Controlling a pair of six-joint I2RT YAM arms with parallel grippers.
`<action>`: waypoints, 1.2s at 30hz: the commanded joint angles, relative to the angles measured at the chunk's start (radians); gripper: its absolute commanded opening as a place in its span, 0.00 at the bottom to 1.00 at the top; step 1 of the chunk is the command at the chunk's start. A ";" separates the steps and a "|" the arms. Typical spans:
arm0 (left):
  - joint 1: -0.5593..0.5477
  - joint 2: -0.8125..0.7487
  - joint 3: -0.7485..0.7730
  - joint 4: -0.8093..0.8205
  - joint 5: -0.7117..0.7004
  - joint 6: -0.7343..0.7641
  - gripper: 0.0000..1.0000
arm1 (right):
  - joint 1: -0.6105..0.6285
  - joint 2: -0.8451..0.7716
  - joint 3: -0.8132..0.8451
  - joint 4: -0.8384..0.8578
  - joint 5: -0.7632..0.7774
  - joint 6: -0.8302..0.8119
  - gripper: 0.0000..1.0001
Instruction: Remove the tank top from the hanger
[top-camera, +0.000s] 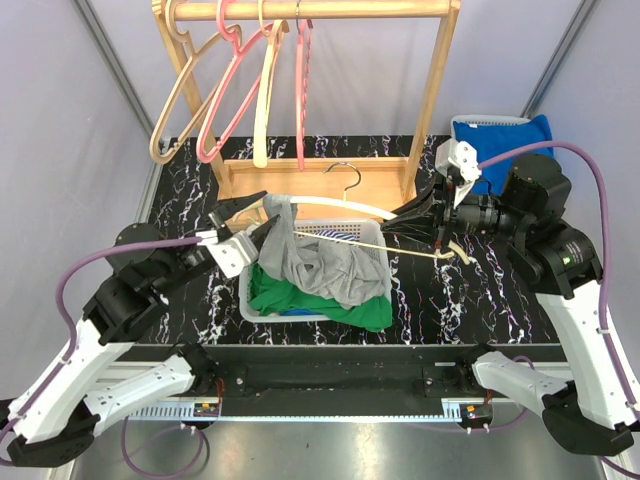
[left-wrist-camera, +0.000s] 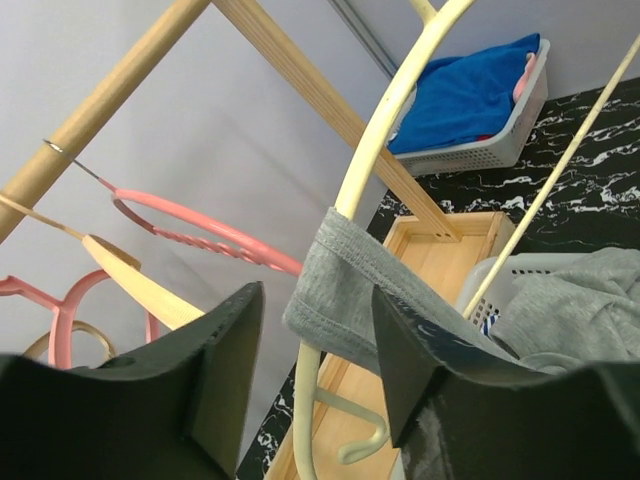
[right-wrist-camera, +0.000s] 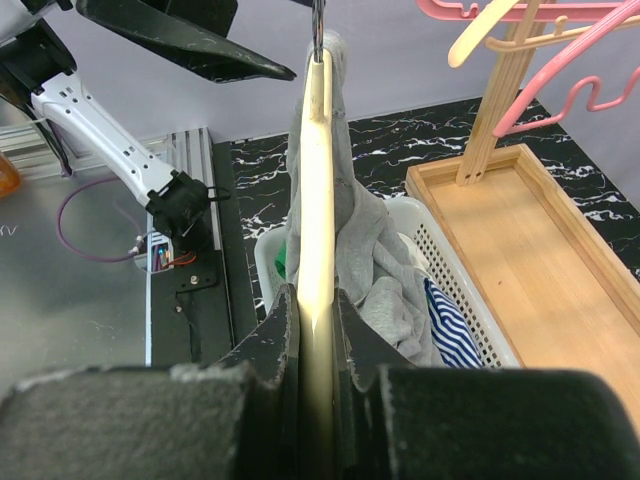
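Basket (top-camera: 243, 290), white, on the tabletop: our landmark.
Tank top (top-camera: 325, 268), grey: heaped in the basket.
Hanger (top-camera: 400, 247), cream: above the basket, pinched by the right jaws.
Left jaws: spread, above the basket's left rim.
Strap (left-wrist-camera: 345, 262): between them, looped on the hanger.
Risk, we judge: clamping hanger along with cloth drags it from the right jaws.

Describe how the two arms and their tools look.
Left arm and right arm: white shells on the lower links, black joints and upper links. A purple cable loops beside each. Left tool and right tool have black wedge-shaped fingers on white mounts.
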 joint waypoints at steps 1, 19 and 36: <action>0.006 0.029 0.033 0.014 0.011 -0.010 0.47 | 0.002 -0.027 0.042 0.035 -0.008 0.007 0.00; 0.011 0.029 0.065 -0.026 0.041 -0.015 0.20 | 0.002 -0.018 0.053 0.025 -0.003 0.004 0.00; 0.012 0.014 0.027 -0.022 0.031 -0.007 0.26 | 0.002 -0.004 0.060 0.025 -0.001 0.016 0.00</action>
